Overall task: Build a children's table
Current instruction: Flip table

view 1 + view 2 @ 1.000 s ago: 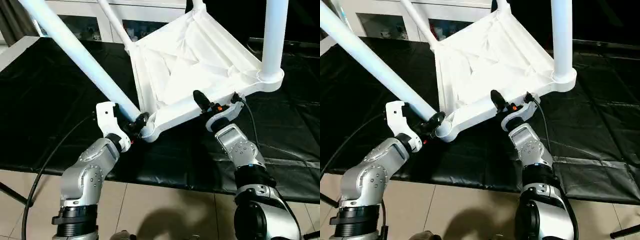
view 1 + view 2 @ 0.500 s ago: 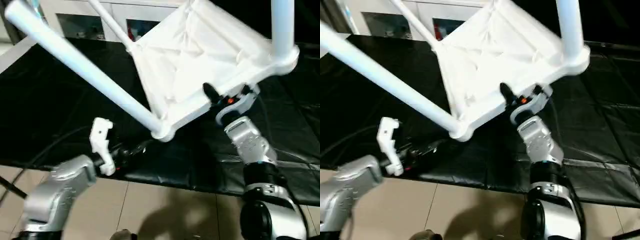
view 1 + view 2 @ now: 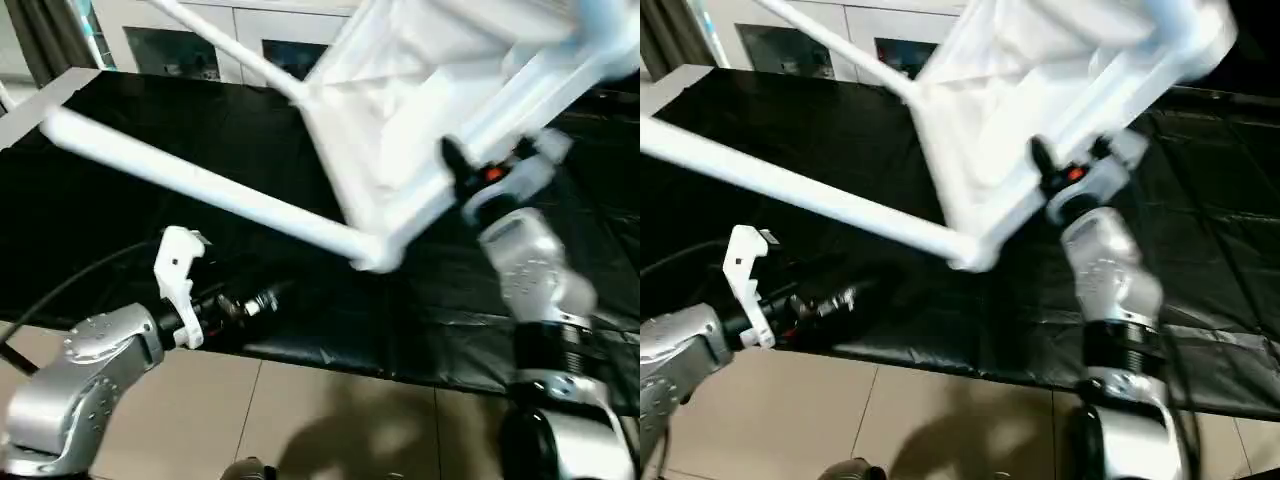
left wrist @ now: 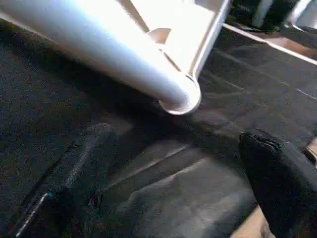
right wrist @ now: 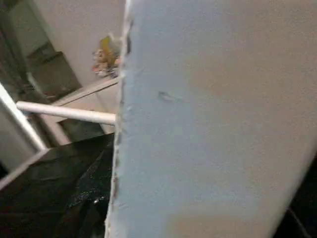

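Since a second ago the left gripper [image 3: 262, 298] has let go of the near corner socket [image 3: 375, 258] and pulled back to the lower left of the frame, its jaws now wide apart over bare black cover; the children's table [image 3: 440, 120] has swung up and toward the upper right.

At left, one long leg [image 3: 200, 185] slants from the upper left edge down to that socket, with open cover beneath it. The socket hangs free just above the black-draped tabletop [image 3: 100, 200], apart from the left fingers [image 4: 277, 183].

Right of centre, the right gripper [image 3: 470, 175] is clamped on the ribbed top's near rim. Light floor tiles [image 3: 330, 420] lie below the cover's front edge. A white cabinet [image 3: 200, 40] with glass doors stands along the top of the frame.
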